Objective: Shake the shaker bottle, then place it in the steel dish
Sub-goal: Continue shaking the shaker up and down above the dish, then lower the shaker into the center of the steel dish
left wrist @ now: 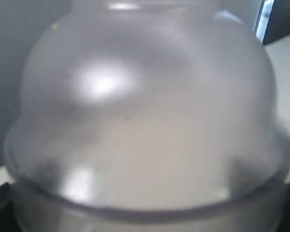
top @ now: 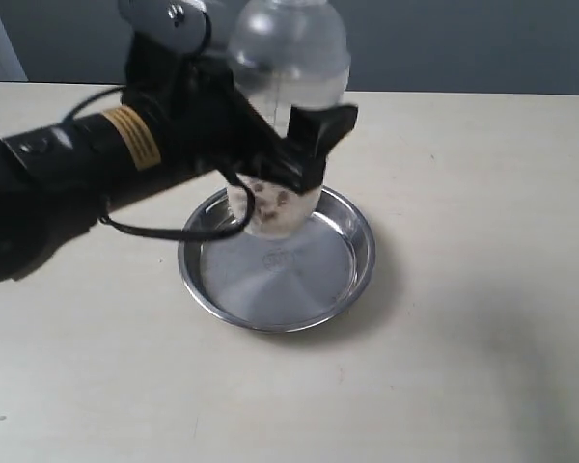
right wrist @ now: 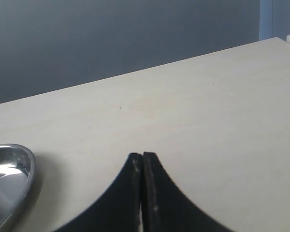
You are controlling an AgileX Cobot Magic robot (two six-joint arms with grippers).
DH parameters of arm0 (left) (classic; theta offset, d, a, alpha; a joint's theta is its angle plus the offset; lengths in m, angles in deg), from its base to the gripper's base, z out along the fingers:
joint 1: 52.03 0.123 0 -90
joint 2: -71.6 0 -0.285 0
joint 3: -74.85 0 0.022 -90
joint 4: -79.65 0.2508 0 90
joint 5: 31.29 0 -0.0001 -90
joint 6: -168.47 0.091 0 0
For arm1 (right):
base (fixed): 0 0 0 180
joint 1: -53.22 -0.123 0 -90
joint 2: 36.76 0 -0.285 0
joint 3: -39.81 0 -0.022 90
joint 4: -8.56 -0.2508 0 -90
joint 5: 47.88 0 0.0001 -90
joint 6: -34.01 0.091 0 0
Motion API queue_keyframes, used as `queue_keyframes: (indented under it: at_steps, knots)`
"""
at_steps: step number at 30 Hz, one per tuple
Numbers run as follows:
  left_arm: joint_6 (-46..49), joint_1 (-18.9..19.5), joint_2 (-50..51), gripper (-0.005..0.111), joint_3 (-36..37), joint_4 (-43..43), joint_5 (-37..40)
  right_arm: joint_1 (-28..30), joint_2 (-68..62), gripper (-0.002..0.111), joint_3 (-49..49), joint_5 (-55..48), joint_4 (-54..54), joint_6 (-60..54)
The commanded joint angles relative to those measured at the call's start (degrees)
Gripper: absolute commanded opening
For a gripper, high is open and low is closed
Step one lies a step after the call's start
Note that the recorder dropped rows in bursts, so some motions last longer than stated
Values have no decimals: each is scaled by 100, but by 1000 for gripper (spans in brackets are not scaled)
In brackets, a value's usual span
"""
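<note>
The frosted shaker bottle (top: 288, 68) stands upright over the far middle part of the steel dish (top: 352, 275), brown and white grains showing at its base. My left gripper (top: 294, 145) is shut on the shaker bottle around its middle. I cannot tell whether the base touches the dish floor. The bottle's domed shoulder (left wrist: 145, 106) fills the left wrist view and the fingers show at the lower corners there. My right gripper (right wrist: 142, 155) is shut on nothing, well above bare table, with the steel dish rim (right wrist: 19, 169) off to one side. It does not show in the exterior view.
The pale tabletop (top: 482, 241) stretches round the dish on all sides. A grey wall (right wrist: 111, 34) stands behind the table's far edge. My left arm's black forearm (top: 68, 174) and a cable reach in from the left.
</note>
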Motion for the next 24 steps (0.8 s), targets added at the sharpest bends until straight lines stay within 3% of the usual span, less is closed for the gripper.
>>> queue_keyframes:
  at_steps: [1, 3, 6, 8, 11, 13, 16, 18, 19, 20, 22, 23, 24]
  knots:
    - [63, 5, 176, 0, 65, -345, 324, -23, 28, -1, -12, 41, 16, -23]
    - [-208, 5, 509, 0, 206, -446, 22, -23, 28, -1, -12, 41, 16, -23]
    - [-367, -18, -74, 0, -121, 327, -988, -23, 28, -1, -12, 41, 16, -23]
    - [-367, -7, -292, 0, -285, 286, -436, -23, 28, -1, -12, 41, 16, -23]
    - [-333, 22, 359, 0, 106, -19, 334, -23, 28, -1, -12, 41, 16, -23]
    - [-540, 33, 552, 0, 202, -79, -186, -23, 28, -1, -12, 41, 16, -23]
    - [-340, 46, -96, 0, -170, 414, -1396, -23, 28, -1, -12, 41, 5, -23]
    - [-219, 73, -400, 0, -511, 193, -404, -23, 28, -1, -12, 41, 26, -23]
    - [-219, 100, -119, 0, -341, 90, 580, -23, 28, -1, -12, 41, 14, -23]
    - [-233, 100, 174, 0, -187, -7, 718, -23, 28, -1, -12, 41, 14, -23]
    - [-630, 35, 427, 0, 69, -147, 97, -23, 28, -1, -12, 41, 14, -23]
    - [-630, -5, 165, 0, 45, 229, -527, -23, 28, -1, -12, 41, 14, -23]
    - [-616, -5, 77, 0, 11, 334, -666, -23, 28, -1, -12, 41, 14, -23]
